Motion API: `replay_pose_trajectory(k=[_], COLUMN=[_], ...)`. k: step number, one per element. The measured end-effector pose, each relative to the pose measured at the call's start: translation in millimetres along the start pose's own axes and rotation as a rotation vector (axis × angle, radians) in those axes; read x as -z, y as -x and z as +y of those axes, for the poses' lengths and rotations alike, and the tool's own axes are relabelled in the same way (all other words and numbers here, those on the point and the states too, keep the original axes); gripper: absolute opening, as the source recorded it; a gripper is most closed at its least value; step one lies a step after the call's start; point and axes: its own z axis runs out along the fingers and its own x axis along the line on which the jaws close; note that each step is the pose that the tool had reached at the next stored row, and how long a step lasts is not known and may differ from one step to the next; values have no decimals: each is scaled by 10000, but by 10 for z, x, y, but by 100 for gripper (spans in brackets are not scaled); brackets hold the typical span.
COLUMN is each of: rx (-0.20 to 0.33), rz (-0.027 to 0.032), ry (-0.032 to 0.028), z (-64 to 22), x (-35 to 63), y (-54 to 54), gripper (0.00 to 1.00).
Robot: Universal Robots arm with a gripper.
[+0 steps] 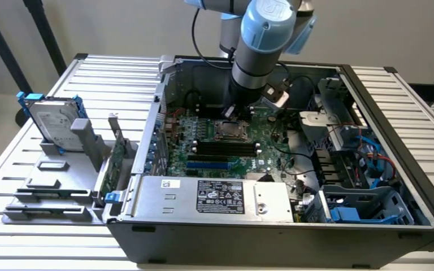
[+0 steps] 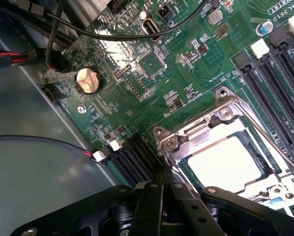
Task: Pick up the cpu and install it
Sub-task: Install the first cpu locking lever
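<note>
The arm (image 1: 259, 51) reaches into the open computer case (image 1: 277, 226).

I see the gripper (image 2: 162, 189) inside the open computer case (image 1: 398, 186), just above the motherboard (image 1: 202, 148). The socket (image 2: 230, 152) lies directly below and just ahead of its tip, with the cpu (image 2: 225, 161) seated in it. The memory slots (image 2: 279, 78) sit beyond the socket. The coin battery (image 2: 86, 80) lies well off to the side, near the case wall.
</note>
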Motion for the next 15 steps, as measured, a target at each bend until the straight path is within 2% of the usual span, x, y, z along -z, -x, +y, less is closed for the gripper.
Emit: replay_pose_trajectory(k=[10, 15], rx=[199, 302], rz=[-12, 43], ry=[-84, -167], z=[8, 18], x=[-20, -20], y=[4, -4], gripper=[11, 11])
